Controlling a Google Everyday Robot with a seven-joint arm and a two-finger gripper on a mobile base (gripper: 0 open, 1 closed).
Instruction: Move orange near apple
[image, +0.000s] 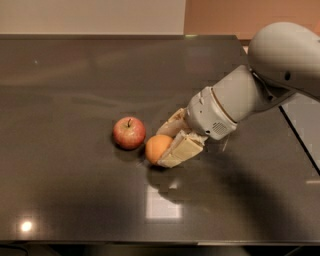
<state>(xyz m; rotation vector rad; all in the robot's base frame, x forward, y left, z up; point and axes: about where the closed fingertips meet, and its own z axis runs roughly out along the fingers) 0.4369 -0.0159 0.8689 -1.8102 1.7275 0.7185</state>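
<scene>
Jaws clasp orange (158, 148) just beside apple (129, 133); table (70, 190) edges well away all round.

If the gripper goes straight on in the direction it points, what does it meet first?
Probably the apple: the gripper, shut on the orange, points toward it, close by.

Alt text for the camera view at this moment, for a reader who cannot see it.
The robot's hand grips the orange between its fingers, close beside the apple to its left, low over a dark table. The arm reaches in from the right.
</scene>
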